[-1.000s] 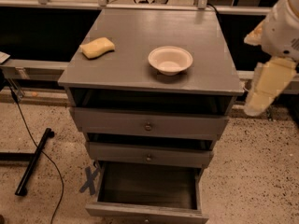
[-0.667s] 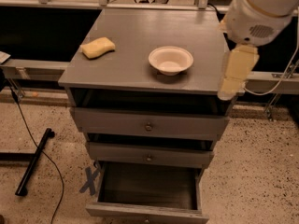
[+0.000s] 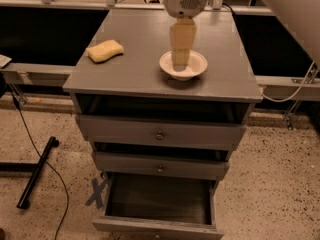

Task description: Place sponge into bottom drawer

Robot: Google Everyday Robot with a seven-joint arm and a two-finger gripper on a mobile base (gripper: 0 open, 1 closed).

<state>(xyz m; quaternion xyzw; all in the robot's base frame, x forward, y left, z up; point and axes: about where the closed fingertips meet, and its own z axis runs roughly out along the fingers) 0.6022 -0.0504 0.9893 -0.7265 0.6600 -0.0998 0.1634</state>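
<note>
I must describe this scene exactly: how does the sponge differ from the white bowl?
The sponge is a pale-yellow rounded block; the white bowl is round and hollow. The sponge lies near the cabinet's left edge; the bowl sits right of centre. The gripper hangs by the bowl, away from the sponge. Both rest on the grey cabinet top.

Grey wooden cabinet [image 3: 145,44] standing on a speckled beige stone-chip floor [image 3: 280,184], with dark panels [image 3: 45,34] and pale metal rails [image 3: 35,70] behind it. A blue tape cross [image 3: 96,191], a thin black cable [image 3: 65,196] and a black bar [image 3: 36,173] lie on the floor at left. The gripper [image 3: 181,59] hangs above the cabinet's top.
</note>
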